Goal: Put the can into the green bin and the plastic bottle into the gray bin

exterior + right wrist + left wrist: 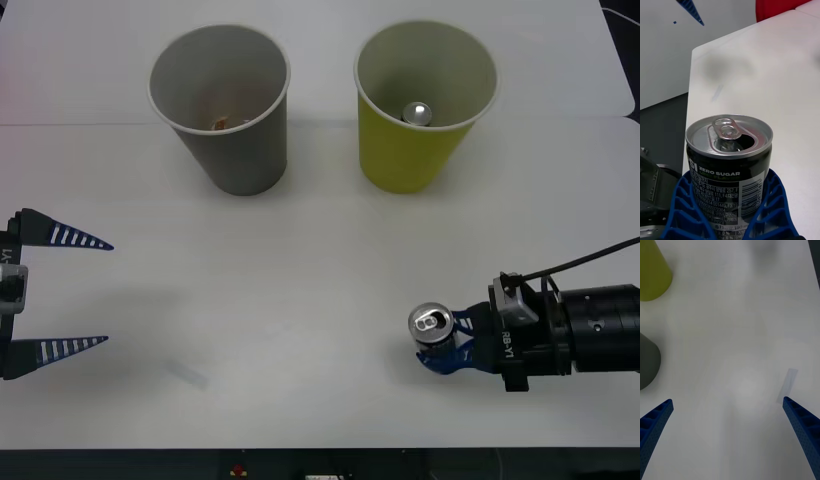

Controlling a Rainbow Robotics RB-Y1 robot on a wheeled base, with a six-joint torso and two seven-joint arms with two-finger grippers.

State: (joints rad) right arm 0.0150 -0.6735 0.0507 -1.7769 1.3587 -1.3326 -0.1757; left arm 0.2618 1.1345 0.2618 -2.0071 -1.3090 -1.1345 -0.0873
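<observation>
- The left gripper hangs above the bare white table, its two blue ribbed fingers spread wide apart.
- A faint pale strip lies on the table just ahead of one fingertip.
- The green bin stands far ahead, off to one side.
- The gray bin stands nearer, on that same side.

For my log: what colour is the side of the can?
Black, clearest in the right wrist view: can.

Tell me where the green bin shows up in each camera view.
Front view: green bin, upper right of centre, beside the gray bin.
Left wrist view: green bin beside the gray bin.
Right wrist view: no green bin.
Shared landmark: the gray bin.
</observation>
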